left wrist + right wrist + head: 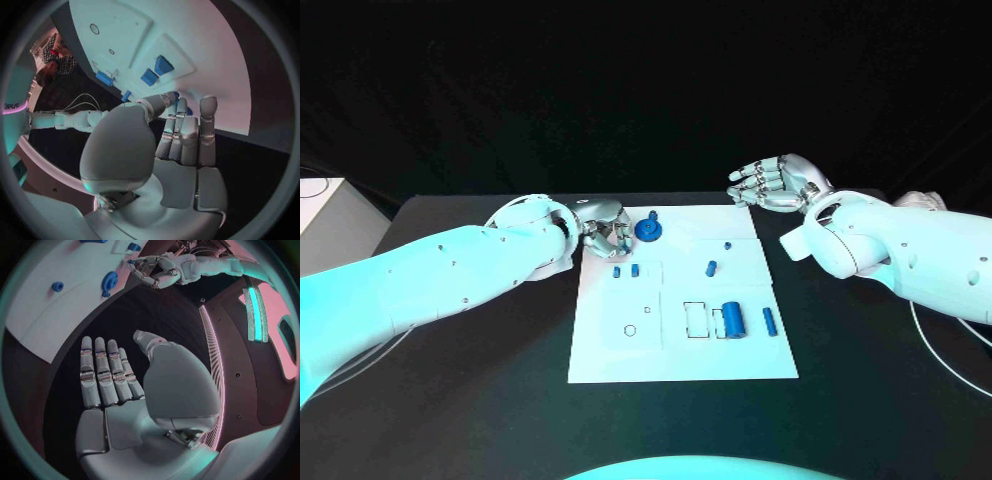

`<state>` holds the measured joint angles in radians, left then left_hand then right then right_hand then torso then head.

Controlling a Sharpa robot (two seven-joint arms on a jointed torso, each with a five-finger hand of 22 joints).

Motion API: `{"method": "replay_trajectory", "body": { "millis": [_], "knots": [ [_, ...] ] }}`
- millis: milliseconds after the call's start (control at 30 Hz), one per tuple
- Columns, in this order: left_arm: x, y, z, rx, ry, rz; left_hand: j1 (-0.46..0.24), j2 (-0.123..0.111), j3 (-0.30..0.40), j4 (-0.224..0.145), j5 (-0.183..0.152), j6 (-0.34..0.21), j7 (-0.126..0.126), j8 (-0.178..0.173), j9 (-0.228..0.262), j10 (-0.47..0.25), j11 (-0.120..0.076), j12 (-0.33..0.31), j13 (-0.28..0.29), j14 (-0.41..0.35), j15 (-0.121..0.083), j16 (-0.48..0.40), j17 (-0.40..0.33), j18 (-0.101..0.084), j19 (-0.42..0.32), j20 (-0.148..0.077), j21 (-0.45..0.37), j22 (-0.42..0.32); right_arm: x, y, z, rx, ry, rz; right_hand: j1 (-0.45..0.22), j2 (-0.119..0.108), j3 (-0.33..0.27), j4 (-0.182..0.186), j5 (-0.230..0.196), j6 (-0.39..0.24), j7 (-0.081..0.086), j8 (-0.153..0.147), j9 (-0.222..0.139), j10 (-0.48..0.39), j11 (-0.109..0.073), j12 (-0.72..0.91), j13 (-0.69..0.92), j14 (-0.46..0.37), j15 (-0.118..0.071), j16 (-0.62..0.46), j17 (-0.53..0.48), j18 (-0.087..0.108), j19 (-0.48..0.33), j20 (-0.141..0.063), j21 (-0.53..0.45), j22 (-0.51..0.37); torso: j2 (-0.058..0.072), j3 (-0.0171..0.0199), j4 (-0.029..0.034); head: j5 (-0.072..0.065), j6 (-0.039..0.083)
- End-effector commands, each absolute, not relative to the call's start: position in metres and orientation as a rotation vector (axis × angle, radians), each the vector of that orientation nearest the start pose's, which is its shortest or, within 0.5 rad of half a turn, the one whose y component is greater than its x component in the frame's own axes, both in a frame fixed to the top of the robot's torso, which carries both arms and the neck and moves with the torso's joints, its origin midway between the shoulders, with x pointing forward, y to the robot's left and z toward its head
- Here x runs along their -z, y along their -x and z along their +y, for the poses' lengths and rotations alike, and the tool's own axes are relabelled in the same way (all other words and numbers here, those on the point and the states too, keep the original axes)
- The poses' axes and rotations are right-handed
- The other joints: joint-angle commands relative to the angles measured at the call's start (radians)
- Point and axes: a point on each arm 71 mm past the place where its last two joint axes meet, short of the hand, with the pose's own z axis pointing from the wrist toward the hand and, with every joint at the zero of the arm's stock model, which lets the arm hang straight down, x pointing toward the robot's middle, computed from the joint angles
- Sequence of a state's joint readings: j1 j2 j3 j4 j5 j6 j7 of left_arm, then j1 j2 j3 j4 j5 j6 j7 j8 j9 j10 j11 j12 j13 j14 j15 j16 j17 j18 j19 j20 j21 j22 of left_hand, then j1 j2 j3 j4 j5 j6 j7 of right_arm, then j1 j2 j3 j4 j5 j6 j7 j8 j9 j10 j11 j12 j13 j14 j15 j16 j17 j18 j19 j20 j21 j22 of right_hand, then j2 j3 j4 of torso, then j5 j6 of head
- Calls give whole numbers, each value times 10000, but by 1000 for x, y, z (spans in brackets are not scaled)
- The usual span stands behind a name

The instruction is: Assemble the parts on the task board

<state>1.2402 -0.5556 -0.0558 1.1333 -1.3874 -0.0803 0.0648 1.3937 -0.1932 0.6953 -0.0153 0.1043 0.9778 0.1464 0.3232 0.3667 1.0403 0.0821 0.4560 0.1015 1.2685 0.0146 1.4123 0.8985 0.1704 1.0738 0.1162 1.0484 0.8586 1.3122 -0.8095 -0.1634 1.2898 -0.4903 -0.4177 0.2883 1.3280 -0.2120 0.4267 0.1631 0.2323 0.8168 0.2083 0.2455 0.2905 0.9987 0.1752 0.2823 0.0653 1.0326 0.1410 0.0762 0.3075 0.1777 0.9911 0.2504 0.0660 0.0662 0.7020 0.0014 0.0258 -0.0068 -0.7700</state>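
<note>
Head view: the white rectangular task board (682, 340) lies in the middle of the black table (473, 420). The left hand (600, 229) sits at the board's far left corner, fingers curled inward; whether they hold anything cannot be told here. Just beside it stands a round blue disc-shaped part (649, 231). Two small blue parts (626, 270) lie side by side nearer the robot, another small blue peg (711, 268) sits near the board's centre, and a larger blue cylinder (731, 319) with a slim blue pin (769, 321) rests toward the right edge. The right hand (775, 182) hovers off the far right corner, fingers apart, holding nothing.

Left wrist view: the left hand's fingers lie together, their tips close to the thumb at the board edge; a grip cannot be confirmed.

Right wrist view: the right hand's fingers extend straight, side by side, empty, above the table.
</note>
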Motion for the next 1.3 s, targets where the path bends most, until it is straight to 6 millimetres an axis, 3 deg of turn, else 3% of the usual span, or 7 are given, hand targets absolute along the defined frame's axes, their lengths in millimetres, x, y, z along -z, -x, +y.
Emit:
{"method": "replay_trajectory", "body": {
  "millis": [33, 1300],
  "knots": [
    [202, -547, 151, 7070, -2834, 18367, -113, 2, -6, -35, -2, 74, -16, -52, 15, 67, 11, -66, -4, -91, 0, -63, -6, 2, -96, 6, -50, -2, 171, -533, -265, -10566, -6141, 14792, -18, -5, 41, -12, 61, 98, 329, -53, -14, 58, 25, -63, -14, 46, -7, -34, -11, 74, 16, 9, 2, -11, 1, -9, 1, 9, -6],
    [209, -547, 142, 6512, -3223, 19151, -70, 37, -72, -125, -18, 190, -37, -92, 54, 225, -21, -125, 62, -167, -18, -68, -78, 20, -203, 20, -112, -66, 171, -534, -263, -10611, -6120, 14827, -18, -5, 41, -12, 61, 98, 329, -53, -14, 58, 25, -63, -14, 46, -7, -34, -11, 74, 16, 9, 2, -11, 1, -3, 10, -24, -96]
  ]
}}
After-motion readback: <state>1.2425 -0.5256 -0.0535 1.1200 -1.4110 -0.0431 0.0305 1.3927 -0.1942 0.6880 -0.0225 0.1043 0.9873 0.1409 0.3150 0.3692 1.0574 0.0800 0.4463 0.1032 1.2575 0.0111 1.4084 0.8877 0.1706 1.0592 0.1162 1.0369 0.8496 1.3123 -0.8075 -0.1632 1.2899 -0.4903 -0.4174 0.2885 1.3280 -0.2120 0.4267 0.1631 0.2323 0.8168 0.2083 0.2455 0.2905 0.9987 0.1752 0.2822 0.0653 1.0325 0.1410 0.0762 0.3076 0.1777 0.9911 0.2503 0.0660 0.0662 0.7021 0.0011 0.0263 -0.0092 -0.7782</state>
